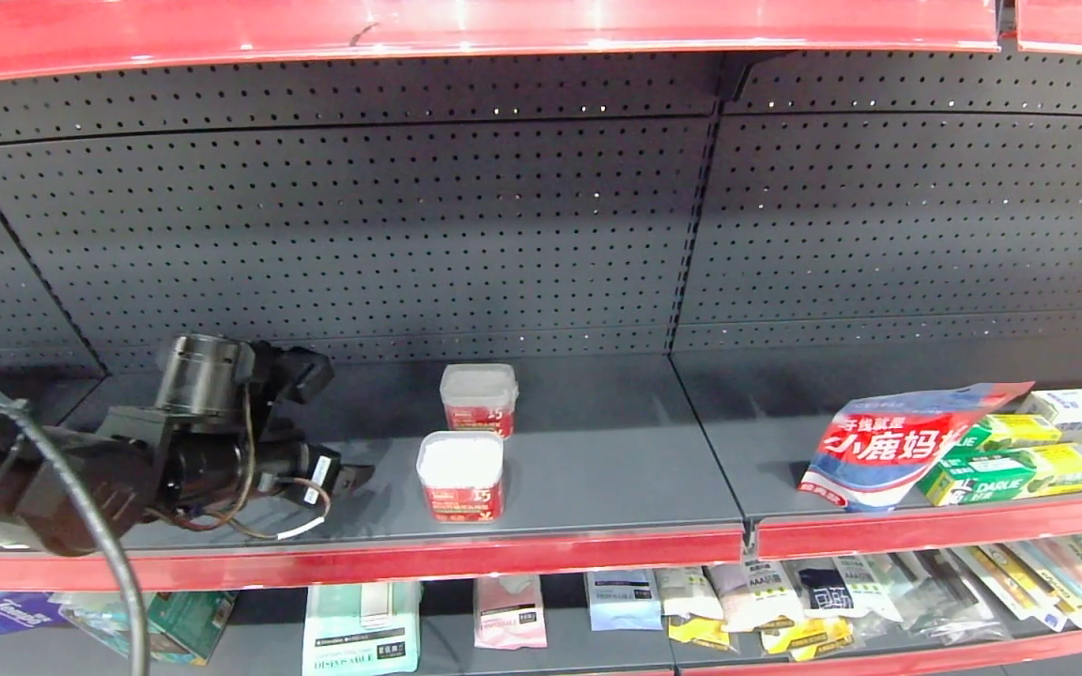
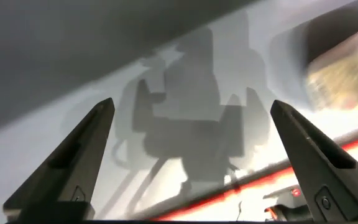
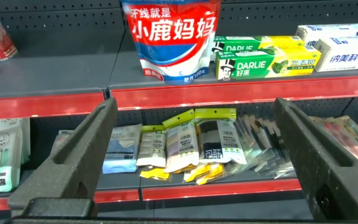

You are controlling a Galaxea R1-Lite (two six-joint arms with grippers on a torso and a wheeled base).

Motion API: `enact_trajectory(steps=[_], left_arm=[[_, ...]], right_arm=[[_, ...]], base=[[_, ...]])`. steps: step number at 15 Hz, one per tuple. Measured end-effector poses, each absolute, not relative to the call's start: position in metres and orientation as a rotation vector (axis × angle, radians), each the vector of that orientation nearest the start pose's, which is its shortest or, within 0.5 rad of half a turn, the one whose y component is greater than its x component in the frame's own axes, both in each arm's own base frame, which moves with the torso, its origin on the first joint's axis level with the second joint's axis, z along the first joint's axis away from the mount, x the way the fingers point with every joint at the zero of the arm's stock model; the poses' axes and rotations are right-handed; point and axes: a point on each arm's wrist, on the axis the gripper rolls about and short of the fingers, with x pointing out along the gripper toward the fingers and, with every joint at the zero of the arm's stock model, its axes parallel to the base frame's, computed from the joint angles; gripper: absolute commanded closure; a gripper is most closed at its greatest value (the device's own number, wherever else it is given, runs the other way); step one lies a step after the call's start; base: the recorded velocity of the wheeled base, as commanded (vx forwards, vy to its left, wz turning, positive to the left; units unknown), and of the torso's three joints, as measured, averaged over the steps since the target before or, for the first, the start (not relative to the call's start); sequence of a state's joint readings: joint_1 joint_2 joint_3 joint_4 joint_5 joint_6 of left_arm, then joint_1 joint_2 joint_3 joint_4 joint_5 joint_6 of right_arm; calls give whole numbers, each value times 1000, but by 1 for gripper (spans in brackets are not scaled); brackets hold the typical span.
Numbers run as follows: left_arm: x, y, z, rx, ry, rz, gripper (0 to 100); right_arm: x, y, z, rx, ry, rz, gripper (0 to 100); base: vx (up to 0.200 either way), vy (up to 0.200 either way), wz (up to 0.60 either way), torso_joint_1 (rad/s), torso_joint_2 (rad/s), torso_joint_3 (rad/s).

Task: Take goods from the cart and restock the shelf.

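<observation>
Draw the left claw [image 2: 192, 106], spread wide and empty, straight out from just left of the front tub [image 1: 460, 474] on the shelf [image 1: 607, 469], clear of it and the rear tub [image 1: 478, 399] just behind. Mind the right claw [image 3: 196, 102], likewise agape and empty, farther to that tub's right.

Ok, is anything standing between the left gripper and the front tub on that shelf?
Nothing visible does. The left gripper is open beside the front tub, with only bare shelf between them. The other tub stands farther back, out of the way.
</observation>
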State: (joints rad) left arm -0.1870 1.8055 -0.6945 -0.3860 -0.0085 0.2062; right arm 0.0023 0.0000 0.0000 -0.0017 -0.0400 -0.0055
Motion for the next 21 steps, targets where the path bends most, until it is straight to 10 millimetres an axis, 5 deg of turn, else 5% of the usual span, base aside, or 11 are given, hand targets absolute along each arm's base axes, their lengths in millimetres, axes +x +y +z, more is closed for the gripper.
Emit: enact_trajectory(steps=[3,6,8,11,15,21], left_arm=[[240,-23,134,209,668,-227,0],[164,-2,160,157,570,-193,0],[111,2,162,128,473,-176,0],[42,-2,140,67,328,-191,0],[-5,-8,101,-5,191,-208,0],[-15,-8,84,-22,44,-152,0]], right_arm=[[-23,-1,76,-6,-1,-37,0],[-23,-1,76,-5,-2,-37,0],[-23,-1,76,-5,-2,-38,0],[-23,-1,76,-6,-2,-38,0],[-23,-1,76,-5,-2,-38,0],[-23,-1,76,-6,-1,-37,0]], base=[[0,0,0,0,0,0],[0,0,0,0,0,0],[0,0,0,0,0,0],[0,0,0,0,0,0],[0,0,0,0,0,0],[0,0,0,0,0,0]])
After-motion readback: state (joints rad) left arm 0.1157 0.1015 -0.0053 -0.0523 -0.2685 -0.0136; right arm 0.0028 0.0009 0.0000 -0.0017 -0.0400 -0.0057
